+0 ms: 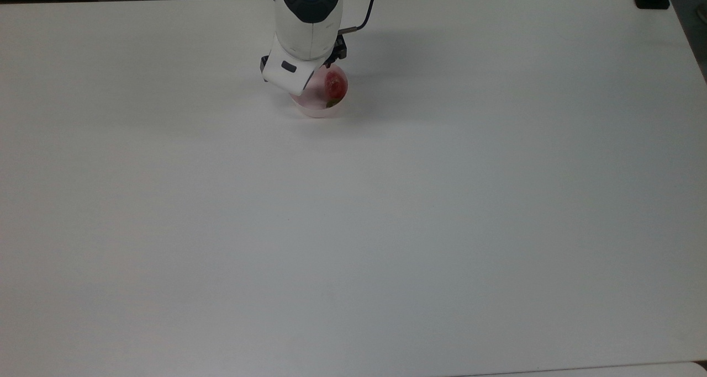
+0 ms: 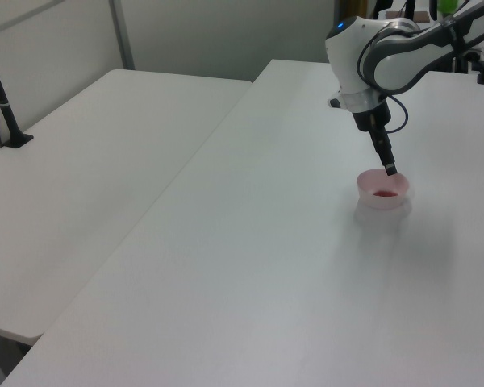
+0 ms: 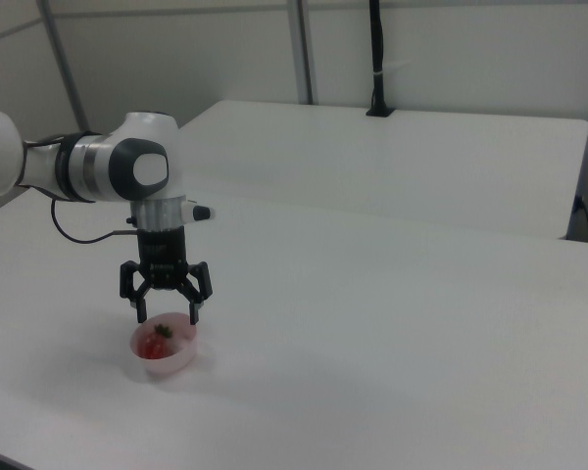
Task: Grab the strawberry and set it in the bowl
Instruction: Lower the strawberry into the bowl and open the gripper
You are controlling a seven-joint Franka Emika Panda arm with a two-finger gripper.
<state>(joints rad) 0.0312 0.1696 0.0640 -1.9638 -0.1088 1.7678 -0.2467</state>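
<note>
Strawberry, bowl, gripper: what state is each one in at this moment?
strawberry: released, lying inside the bowl, free of the fingers.
bowl: upright on the table, holding the strawberry.
gripper: open, fingers spread, empty, poised just above the bowl's rim.
table: bears the bowl.

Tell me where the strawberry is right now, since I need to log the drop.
The strawberry lies inside the pink bowl, toward the right view's left side of it, just below the open hand, which holds nothing.
</note>
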